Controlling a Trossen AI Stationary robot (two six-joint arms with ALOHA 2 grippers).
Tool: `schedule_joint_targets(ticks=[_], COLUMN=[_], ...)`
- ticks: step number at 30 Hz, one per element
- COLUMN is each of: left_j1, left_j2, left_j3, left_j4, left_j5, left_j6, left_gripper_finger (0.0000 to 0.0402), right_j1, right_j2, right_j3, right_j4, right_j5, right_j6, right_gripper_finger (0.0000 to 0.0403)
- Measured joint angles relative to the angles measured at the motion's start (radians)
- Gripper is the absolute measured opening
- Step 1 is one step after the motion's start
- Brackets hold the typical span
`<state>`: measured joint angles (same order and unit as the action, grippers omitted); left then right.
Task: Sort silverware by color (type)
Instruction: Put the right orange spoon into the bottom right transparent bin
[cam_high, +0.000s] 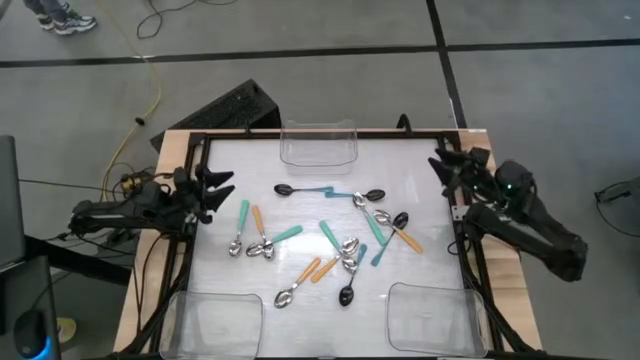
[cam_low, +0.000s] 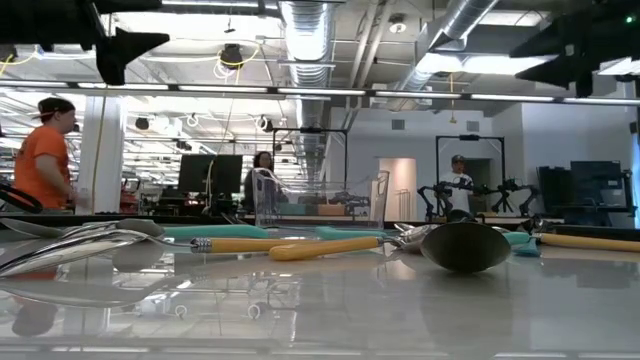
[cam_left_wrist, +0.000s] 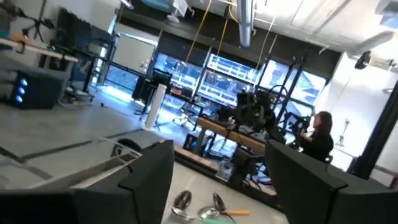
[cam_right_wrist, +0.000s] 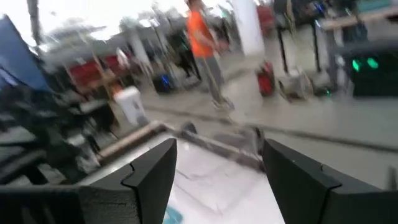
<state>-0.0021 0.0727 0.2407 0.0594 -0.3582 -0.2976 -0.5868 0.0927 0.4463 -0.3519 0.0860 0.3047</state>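
Spoons (cam_high: 340, 243) unlabelled, loose mid-table; left end effector (cam_high: 222, 187) and right end effector (cam_high: 440, 167) both apart, empty.

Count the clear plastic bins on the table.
3: one bin at the far edge's middle, one at the near left corner, one at the near right corner.

Twelve spoons (cam_high: 330, 240) lie on the table: four orange-handled, eight teal-handled, four of those with black bowls. Three clear bins (cam_high: 319, 143) stand at twelve, five and seven o'clock.
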Motion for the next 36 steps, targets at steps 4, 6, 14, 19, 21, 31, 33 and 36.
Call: schedule_joint_targets(ticks=[4,6,14,19,21,31,33,36], left_j1=[0.000,0.000,0.005,0.005,0.005,0.005,0.005,0.005], left_j2=[0.015,0.032,0.166,0.256,0.278,0.296,0.296,0.296], left_j3=[0.040,0.075,0.268,0.379,0.407,0.427,0.427,0.427], left_j4=[-0.016,-0.051,-0.217,-0.267,-0.276,-0.355,-0.371,-0.371], left_j5=[-0.047,-0.073,-0.019,0.027,0.095,0.125,0.100,0.088], left_j6=[0.031,0.028,0.075,0.102,0.121,0.118,0.114,0.112], left_gripper_finger=[0.0273,0.0285,0.0293,0.0293,0.0293,0.0293,0.0293,0.0293], right_j1=[0.028,0.044,0.117,0.202,0.257,0.545,0.588,0.634], right_j2=[0.078,0.127,0.362,0.490,0.533,0.769,0.811,0.853], right_j3=[0.111,0.147,0.267,0.299,0.306,0.315,0.315,0.315], right_j4=[-0.121,-0.148,-0.175,-0.192,-0.175,-0.215,-0.257,-0.355], right_j5=[0.006,0.007,0.022,-0.007,-0.026,0.095,0.101,0.137], right_j6=[-0.018,-0.028,-0.124,-0.122,-0.122,0.033,0.045,0.066], right_gripper_finger=[0.0266,0.0266,0.0266,0.0266,0.0266,0.0266,0.0266,0.0266])
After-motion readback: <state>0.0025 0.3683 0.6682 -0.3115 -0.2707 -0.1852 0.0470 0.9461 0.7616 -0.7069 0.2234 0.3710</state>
